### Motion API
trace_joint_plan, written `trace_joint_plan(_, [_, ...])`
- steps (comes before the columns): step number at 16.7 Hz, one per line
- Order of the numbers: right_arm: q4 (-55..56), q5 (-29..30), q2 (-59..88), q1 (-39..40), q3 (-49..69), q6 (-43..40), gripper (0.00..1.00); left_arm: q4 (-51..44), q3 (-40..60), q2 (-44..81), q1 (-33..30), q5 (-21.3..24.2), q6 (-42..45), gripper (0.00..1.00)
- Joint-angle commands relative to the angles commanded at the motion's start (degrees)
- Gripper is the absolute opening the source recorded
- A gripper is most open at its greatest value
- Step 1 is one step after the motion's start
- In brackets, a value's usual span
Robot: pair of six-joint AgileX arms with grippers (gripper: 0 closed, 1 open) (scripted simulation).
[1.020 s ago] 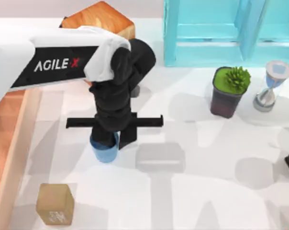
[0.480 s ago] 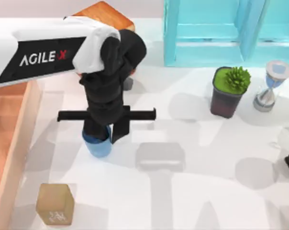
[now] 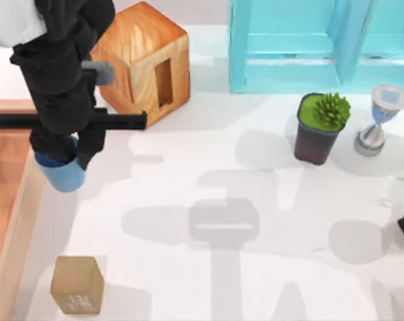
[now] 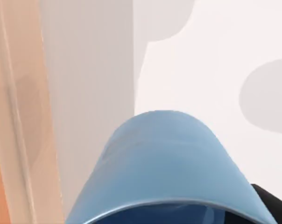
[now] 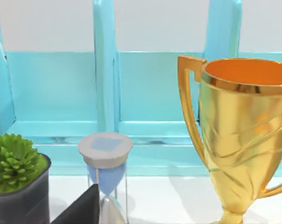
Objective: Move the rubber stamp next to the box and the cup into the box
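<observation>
My left gripper [image 3: 60, 159] is shut on the blue cup [image 3: 63, 176] and holds it up at the table's left, beside the right wall of the box [image 3: 18, 221]. The left wrist view has the cup [image 4: 169, 168] close up, with the box wall [image 4: 19, 116] alongside it and a dark fingertip [image 4: 277, 206] at its rim. Near the front left stands the tan rubber stamp [image 3: 77, 284], just right of the box wall and clear of both grippers. My right arm is parked off the table's right side.
A glossy wooden cube with a slot [image 3: 140, 63] stands behind the left gripper. A turquoise shelf [image 3: 322, 43] lines the back, with a potted plant [image 3: 320, 127] and an hourglass [image 3: 377, 120] before it. A gold trophy [image 5: 243, 135] stands at the right of the right wrist view.
My left arm has carried the cup up and to the left, from the table's middle-left to the box's right wall. The stamp has not moved.
</observation>
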Motion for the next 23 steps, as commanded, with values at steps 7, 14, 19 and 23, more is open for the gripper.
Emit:
trace_joint_plan(7, [0.00,0.00,0.00,0.00,0.00,0.00,1.00,-0.26,-2.07,-1.71,1.94,-0.25,2.46,0.00])
trace_joint_plan(14, [0.00,0.00,0.00,0.00,0.00,0.00,1.00,1.33,-13.98,-12.63,16.72,-0.87,16.91,0.00])
trace_joint_plan(19, [0.00,0.00,0.00,0.00,0.00,0.00,1.00,2.18,-23.16,-20.55,28.69,-1.13,28.66,0.00])
trace_joint_plan(23, [0.00,0.00,0.00,0.00,0.00,0.00,1.00,3.47,-28.84,-26.57,35.17,-1.37,35.05,0.00])
